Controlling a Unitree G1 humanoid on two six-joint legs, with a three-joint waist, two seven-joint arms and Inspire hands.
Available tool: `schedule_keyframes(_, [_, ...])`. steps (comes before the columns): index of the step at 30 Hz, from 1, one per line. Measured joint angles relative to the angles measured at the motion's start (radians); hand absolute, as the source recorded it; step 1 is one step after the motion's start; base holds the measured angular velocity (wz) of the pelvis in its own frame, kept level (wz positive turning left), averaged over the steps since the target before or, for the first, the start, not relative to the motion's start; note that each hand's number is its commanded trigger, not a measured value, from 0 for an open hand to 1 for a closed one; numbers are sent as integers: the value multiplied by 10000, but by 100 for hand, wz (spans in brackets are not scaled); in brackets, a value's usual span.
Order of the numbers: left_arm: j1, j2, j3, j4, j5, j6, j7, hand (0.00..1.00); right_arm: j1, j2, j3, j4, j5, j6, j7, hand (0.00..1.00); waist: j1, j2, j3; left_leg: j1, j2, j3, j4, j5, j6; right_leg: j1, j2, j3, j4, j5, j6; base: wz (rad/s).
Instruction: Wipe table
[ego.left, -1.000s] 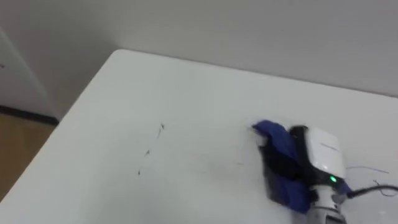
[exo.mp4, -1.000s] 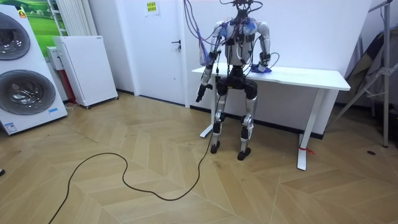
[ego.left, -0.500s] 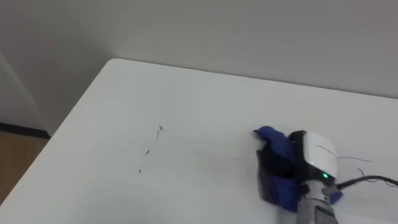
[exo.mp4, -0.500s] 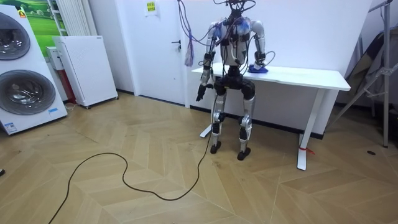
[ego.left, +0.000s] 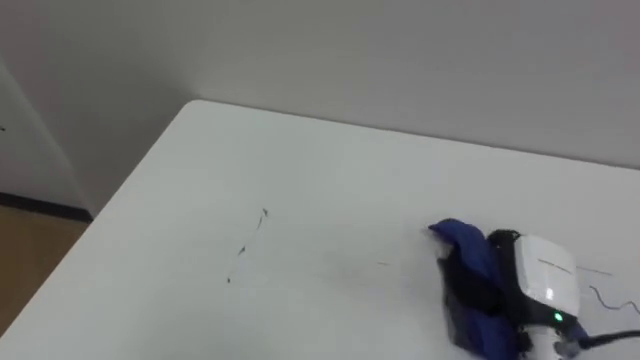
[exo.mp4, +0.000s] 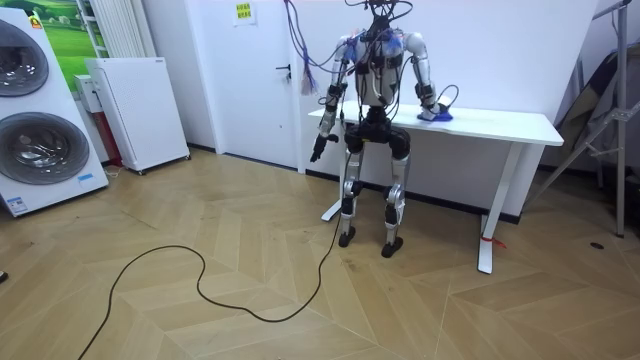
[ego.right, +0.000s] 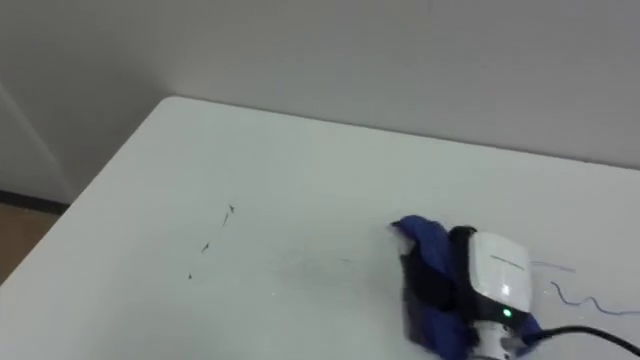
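- The robot stands against the front edge of the one white table (exo.mp4: 500, 125), near the table's end on the room view's left, and reaches over the top with one arm.
- Its right hand (ego.left: 545, 280) lies on the single blue cloth (ego.left: 465, 245), which sits on the tabletop toward the robot's right and well in from the table's far edge. The cloth bunches out ahead of the hand and beside it.
- Whether that hand grips the cloth or only presses it flat, I cannot tell. The cloth hides too much of its underside.
- The left hand (exo.mp4: 316, 150) hangs by the robot's hip, below the table's level and off its end. It is idle and open.
- As for progress, wiping looks to be under way but is far from finished.
  - A short row of three small dark marks (ego.left: 262, 213) sits on the table well to the left of the cloth, with bare white surface between the two.
  - Thin dark squiggles (ego.left: 605, 297) also show on the table just to the right of the hand. I count two faint lines, though they are fine enough that I may be off.
- By my reckoning both patches need a pass, the three specks first if the cloth sweeps leftward. The rest of the top looks clean, but I cannot judge which parts have been wiped.
- Away from the table, at the room view's left, two washing machines (exo.mp4: 40, 150) are stacked, and one white cabinet (exo.mp4: 140, 110) stands between them and the table.
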Motion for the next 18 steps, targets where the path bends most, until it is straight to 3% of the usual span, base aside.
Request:
schedule_keyframes(3, [-158, -110, -405, 29, 8, -20, 5, 0, -104, 305, 70, -305, 523, 474, 383, 100, 154, -13, 2, 110, 14, 56, 6, -3, -7, -16, 37, 182, 99, 6, -22, -16])
schedule_keyframes(5, [-182, -124, -690, 48, -46, -8, 6, 0, -285, 493, 414, -790, 665, 1025, 1021, 100, 335, -34, 6, 123, 38, 110, -8, -7, -12, -165, 77, 301, 202, 17, -60, -35])
schedule_keyframes(7, [-184, -167, -802, 7, -61, 1, 0, 0, -607, 648, 1250, -1503, 660, 1468, 1923, 100, 696, -43, 10, 69, 75, 88, -24, -14, -23, -275, 200, 476, 224, 128, -180, -36])
schedule_keyframes(8, [-186, -183, -805, -20, -62, 0, -2, 0, -741, 723, 1454, -1659, 655, 1481, 2190, 100, 739, -54, 16, 31, 81, 70, -25, -14, -24, -332, 214, 485, 233, 152, -212, -17])
schedule_keyframes(12, [-116, -240, -809, -213, -63, 1, -95, 0, -1571, 1328, 2492, -1621, 338, 1355, 3106, 100, 987, -88, 75, 76, 73, -19, -52, -20, -21, -410, 231, 543, 353, 96, -281, 7])
schedule_keyframes(14, [115, -233, -767, -282, -62, 8, -102, 0, -1865, 1335, 2426, -1076, 357, 872, 2974, 100, 941, -111, 106, 119, 35, -60, -33, -64, 60, -319, 200, 503, 352, 46, -234, 9])
schedule_keyframes(16, [230, -192, -568, -334, -44, 44, -102, 0, -1916, 1306, 2170, -632, 394, 526, 2691, 100, 747, -193, 191, 127, 37, -71, -13, -62, 62, -321, 183, 428, 355, 49, -239, 7])
schedule_keyframes(18, [430, -113, -235, -341, -29, 46, -105, 0, -1804, 1224, 1616, -23, 410, 91, 2161, 100, 513, -212, 191, 192, 39, -65, 65, -69, 67, -209, 156, 354, 326, 41, -226, 13])
